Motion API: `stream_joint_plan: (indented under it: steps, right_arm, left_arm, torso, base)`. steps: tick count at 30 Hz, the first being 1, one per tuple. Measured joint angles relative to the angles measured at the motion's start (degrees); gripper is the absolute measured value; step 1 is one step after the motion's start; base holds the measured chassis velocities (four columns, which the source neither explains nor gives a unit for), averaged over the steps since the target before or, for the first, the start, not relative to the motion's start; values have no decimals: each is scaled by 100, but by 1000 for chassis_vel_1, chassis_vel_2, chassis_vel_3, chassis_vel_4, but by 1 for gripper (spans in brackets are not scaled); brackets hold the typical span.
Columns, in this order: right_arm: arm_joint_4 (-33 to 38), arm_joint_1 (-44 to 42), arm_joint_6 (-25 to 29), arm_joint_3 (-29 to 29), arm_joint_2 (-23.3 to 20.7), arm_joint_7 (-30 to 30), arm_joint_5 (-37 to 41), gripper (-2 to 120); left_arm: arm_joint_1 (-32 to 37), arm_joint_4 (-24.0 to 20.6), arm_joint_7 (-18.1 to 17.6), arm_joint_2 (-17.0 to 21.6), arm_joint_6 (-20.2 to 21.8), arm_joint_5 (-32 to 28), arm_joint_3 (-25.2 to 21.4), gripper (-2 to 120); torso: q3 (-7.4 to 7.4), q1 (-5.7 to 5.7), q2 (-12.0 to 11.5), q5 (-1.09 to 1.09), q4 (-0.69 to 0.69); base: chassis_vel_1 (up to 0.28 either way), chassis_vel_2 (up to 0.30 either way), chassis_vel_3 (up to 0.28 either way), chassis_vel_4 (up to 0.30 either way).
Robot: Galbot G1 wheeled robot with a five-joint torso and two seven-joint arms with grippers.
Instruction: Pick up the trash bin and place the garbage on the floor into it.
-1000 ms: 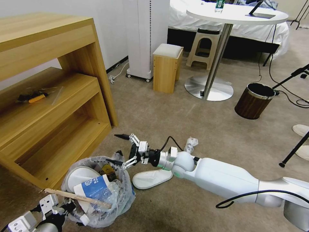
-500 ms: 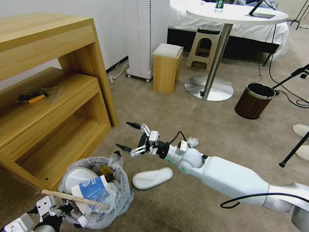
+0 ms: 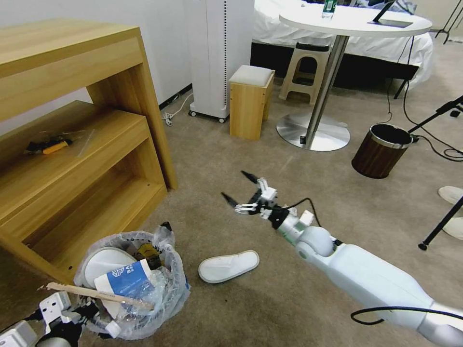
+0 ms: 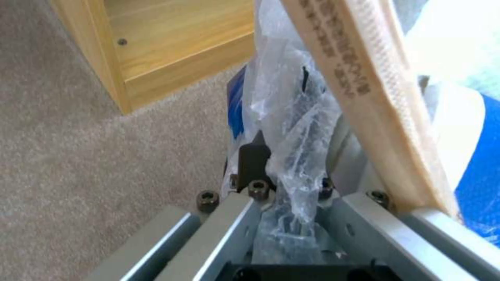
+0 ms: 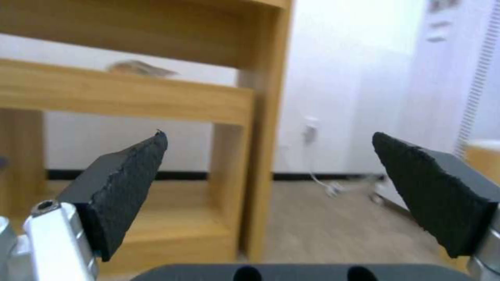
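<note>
The trash bin, lined with a clear crinkly bag, stands on the beige floor at the lower left. It holds garbage: a white slipper, a blue-white paper cup and a wooden stick. My left gripper is shut on the bin's near rim. In the left wrist view the left gripper pinches rim and bag, with the stick close by. Another white slipper lies on the carpet right of the bin. My right gripper hovers open and empty above and beyond it, and the right gripper faces the shelf unit.
A wooden shelf unit stands left of the bin. Farther off are a wooden stool, a round table's metal base and a brown wood-look bin. Tripod legs and two more slippers are at the right edge.
My right arm has moved away from the bin's mouth and swung right and farther off, still open. The bin has slid slightly toward the lower left with the left gripper.
</note>
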Motion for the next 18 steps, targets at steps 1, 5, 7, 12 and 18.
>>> stream_joint_plan:
  steps: [1, 5, 7, 12, 18]
  right_arm:
    - [0, 0, 0, 0, 0, 0, 0, 100]
    - [-189, -368, 42, 250, -193, -27, -37, 100]
    - [-354, -523, 95, 317, -281, -113, -84, 100]
    - [-563, -712, 158, 311, -317, -193, -165, 100]
    - [-918, -797, 243, 139, -244, -282, -307, 100]
  left_arm:
    - [0, 0, 0, 0, 0, 0, 0, 0]
    - [-12, -1, 0, 102, -7, -36, -2, 0]
    - [-14, -1, 1, 110, -21, -38, 16, 0]
    - [-31, -1, 1, 80, -22, -32, 68, 0]
    - [-31, -36, 2, 60, -22, -22, 79, 0]
  torso:
    - [0, 0, 0, 0, 0]
    - [0, 0, 0, -1, -2]
    - [0, 0, 0, 0, -1]
    - [0, 0, 0, -1, 0]
    - [0, 0, 0, -1, 0]
  base:
    - [0, 0, 0, 0]
    - [0, 0, 0, 0]
    - [0, 0, 0, 0]
    - [0, 0, 0, 0]
    - [0, 0, 0, 0]
